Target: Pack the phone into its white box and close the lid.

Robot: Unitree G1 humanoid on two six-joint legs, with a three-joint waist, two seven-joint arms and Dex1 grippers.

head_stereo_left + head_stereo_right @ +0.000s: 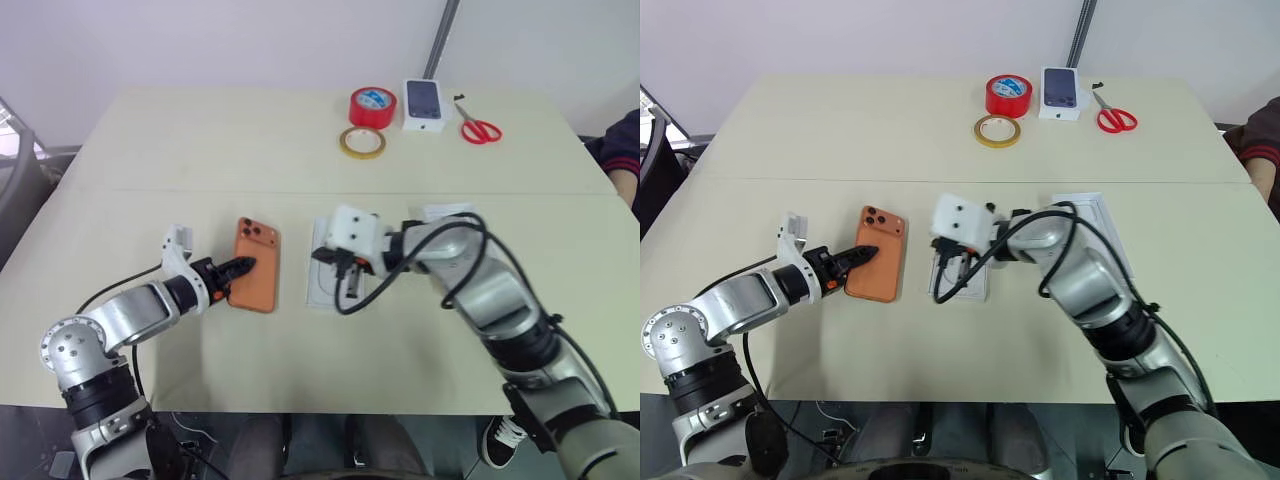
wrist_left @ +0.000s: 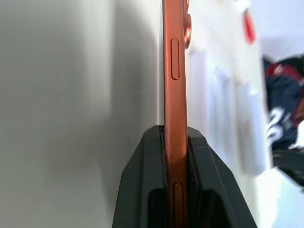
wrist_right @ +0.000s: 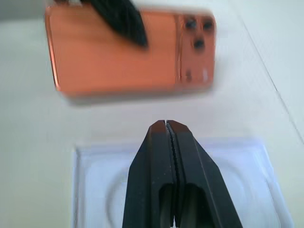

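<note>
Left pincer [image 1: 240, 267] clamped on the phone [image 1: 257, 265] by its long edge, toward the bench's [image 1: 200, 150] near left side. Right pincer [image 3: 166, 124] shut, empty, above the white box base. Best kept level, gripped firmly, lifted clear of the bench before carrying toward the white box [image 1: 1087, 207], mid-bench.

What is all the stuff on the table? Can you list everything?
phone: one, copper-orange, near left, held at its edge
white box base: one, beside the phone, under the right gripper
white box lid: one, behind the right arm
red tape roll: one, far side
tan tape roll: one, beside the red
small white carton: one, dark phone picture
scissors: one, red handles
left gripper: black, shut on the phone
right gripper: black, shut, empty
</note>
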